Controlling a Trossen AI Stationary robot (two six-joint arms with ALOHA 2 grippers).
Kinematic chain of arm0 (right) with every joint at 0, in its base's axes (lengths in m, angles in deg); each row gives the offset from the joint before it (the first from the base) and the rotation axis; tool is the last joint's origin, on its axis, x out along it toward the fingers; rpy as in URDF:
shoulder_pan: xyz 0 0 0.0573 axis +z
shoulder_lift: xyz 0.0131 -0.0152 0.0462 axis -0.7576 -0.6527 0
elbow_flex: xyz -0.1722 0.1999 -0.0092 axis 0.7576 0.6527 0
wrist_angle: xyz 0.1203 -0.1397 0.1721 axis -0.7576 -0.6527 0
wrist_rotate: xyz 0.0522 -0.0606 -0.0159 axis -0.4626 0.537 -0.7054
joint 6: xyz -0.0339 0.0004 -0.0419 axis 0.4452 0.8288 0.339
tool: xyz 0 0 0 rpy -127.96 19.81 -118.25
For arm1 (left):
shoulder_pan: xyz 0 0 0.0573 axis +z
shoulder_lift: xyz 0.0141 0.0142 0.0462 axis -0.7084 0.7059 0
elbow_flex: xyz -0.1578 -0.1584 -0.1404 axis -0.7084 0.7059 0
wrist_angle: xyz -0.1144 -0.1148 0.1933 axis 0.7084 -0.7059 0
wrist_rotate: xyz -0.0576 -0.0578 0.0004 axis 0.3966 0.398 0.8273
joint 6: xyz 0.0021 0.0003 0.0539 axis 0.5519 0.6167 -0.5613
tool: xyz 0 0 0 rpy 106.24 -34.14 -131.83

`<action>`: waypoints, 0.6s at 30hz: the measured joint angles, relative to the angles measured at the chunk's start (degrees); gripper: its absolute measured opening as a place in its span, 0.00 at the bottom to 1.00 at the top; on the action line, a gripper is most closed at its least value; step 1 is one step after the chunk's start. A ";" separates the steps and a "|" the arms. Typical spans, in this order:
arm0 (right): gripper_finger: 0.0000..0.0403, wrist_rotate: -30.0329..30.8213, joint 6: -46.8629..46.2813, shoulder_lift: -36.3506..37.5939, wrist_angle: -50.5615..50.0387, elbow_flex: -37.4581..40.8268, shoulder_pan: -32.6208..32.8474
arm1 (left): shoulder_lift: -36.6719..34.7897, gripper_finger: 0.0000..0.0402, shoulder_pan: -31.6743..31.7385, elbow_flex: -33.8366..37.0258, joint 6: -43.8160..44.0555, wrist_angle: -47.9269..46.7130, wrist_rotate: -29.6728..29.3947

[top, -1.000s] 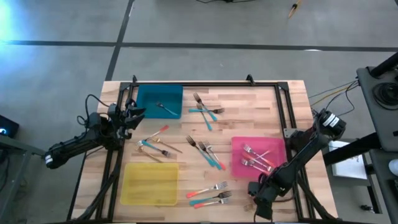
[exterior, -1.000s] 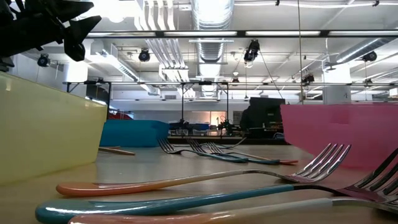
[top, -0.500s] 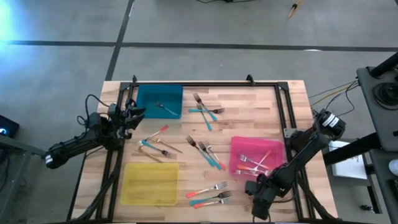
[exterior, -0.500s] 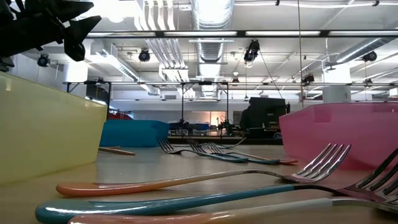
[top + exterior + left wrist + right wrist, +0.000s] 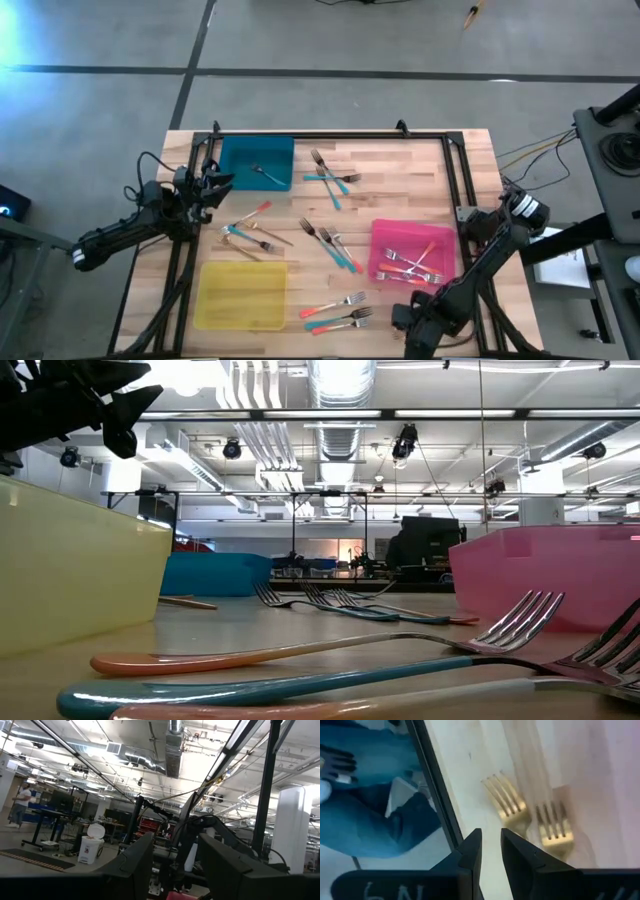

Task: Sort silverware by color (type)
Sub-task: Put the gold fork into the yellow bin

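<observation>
Right gripper (image 5: 490, 851): parted narrowly, nothing grasped; positioned at the table's 5 o'clock edge.
Gold forks (image 5: 506, 800): two seen lying on the table, just ahead of the fingertips.
Left gripper (image 5: 215, 185): released, empty; held at 9 o'clock.
Pink tray (image 5: 385, 235): pink-handled forks (image 5: 412, 262) contained.

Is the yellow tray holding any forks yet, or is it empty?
Empty. In the high view the yellow tray shows only its bare floor, while the pink tray and teal tray each hold forks.
</observation>
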 joint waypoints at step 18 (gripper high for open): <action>0.16 -4.14 11.56 -7.62 -12.38 -6.01 2.11 | 0.00 0.35 0.00 -0.01 0.01 0.00 0.00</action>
